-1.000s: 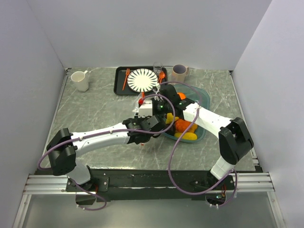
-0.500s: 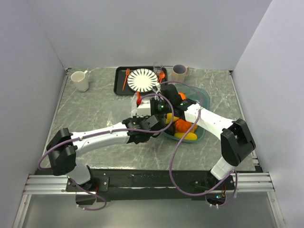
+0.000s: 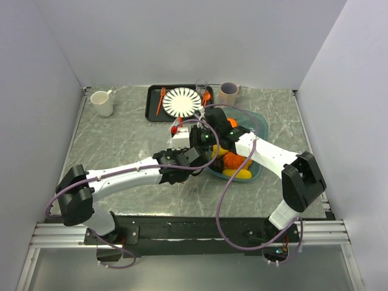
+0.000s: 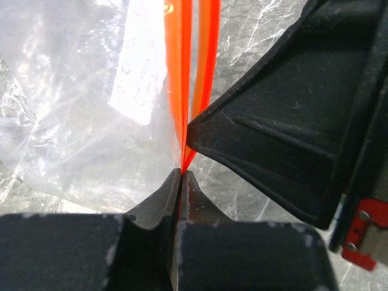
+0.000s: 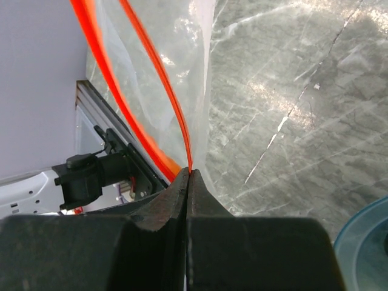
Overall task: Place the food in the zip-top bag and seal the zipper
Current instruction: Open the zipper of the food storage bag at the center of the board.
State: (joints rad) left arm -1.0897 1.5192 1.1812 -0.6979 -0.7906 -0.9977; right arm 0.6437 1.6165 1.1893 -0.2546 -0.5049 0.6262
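The clear zip-top bag [image 3: 179, 138] hangs between both grippers above the table's middle; it also shows in the left wrist view [image 4: 91, 91] and right wrist view [image 5: 157, 36]. My left gripper [image 4: 182, 173] is shut on its orange-red zipper [image 4: 179, 73]. My right gripper [image 5: 188, 171] is shut on the zipper [image 5: 159, 79] too. In the top view the left gripper [image 3: 180, 160] and right gripper [image 3: 209, 124] sit close together. The food, an orange [image 3: 233, 160] and yellow pieces [image 3: 241, 174], lies in a teal tub [image 3: 257, 124].
A black tray [image 3: 153, 109] at the back holds a striped plate [image 3: 182, 102] and orange cutlery [image 3: 161, 99]. A white mug [image 3: 102, 103] stands back left, a beige cup [image 3: 230, 93] and a clear glass [image 3: 200, 86] at the back.
The left gripper has just closed on the zipper. The right gripper stays shut on the zipper.
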